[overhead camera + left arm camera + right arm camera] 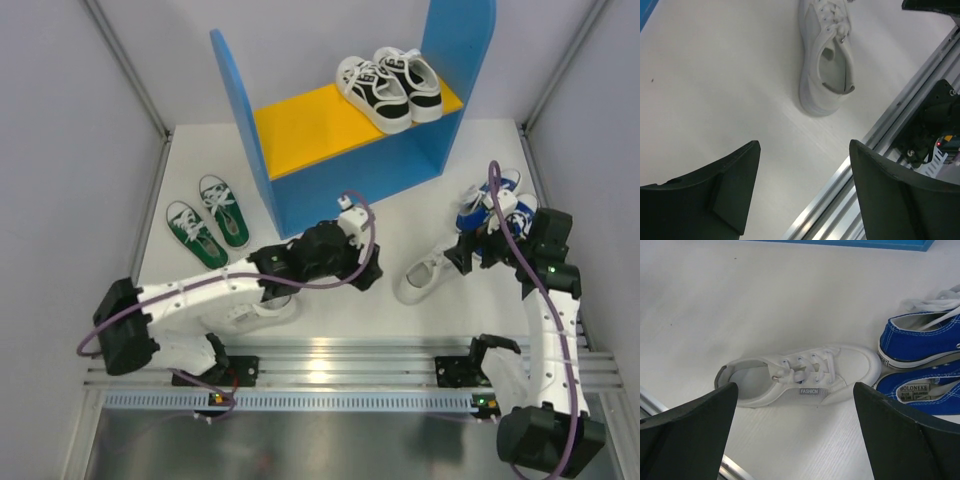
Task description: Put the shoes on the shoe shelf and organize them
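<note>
The shoe shelf (250, 120) has blue side panels and an orange-yellow board (310, 125). The black-and-white pair (390, 88) shows dark panels with white laces. The green pair (208, 232) and blue pair (920, 340) have white laces. The white sneaker (800, 375) matches the white bench (420, 190).

So the whole setup sat on a flat matte white tabletop (375, 315), boxed in by plain pale grey panels: a left wall panel (50, 150), a far wall panel (300, 20) and a right wall panel (610, 100). A thin grey metal left corner post (125, 65) and a matching right corner post (565, 60) ran up the far corners. Ribbed silver aluminium rails (330, 375) lined the near edge, with a bright glare mid-way, and a brushed steel sheet (350, 445) lay nearer still. The light was soft and even.
</note>
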Robot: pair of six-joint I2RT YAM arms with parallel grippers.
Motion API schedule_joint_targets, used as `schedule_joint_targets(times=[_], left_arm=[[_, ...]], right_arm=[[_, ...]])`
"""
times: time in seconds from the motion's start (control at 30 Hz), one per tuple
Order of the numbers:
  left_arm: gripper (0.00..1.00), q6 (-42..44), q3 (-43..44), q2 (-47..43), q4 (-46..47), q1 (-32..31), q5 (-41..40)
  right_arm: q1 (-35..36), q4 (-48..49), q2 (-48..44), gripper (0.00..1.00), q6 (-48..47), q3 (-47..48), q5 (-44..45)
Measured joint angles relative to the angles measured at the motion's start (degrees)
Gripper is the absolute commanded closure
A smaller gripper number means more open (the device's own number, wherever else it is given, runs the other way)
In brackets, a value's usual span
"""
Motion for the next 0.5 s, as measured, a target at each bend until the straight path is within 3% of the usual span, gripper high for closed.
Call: schedule_joint_targets(times=[0.3, 0.5], left_arm=[[0.3, 5.31, 17.2, 30.47, 11.5, -1.75, 5.66], [0.36, 9.84, 25.22, 42.45, 13.77, -1.99, 10.54]], right_arm=[[-6.12, 2.05, -0.2, 0.01, 0.52, -2.23, -5.53], [-6.19, 2.08, -1.18, 0.01, 0.44, -2.23, -6.12]])
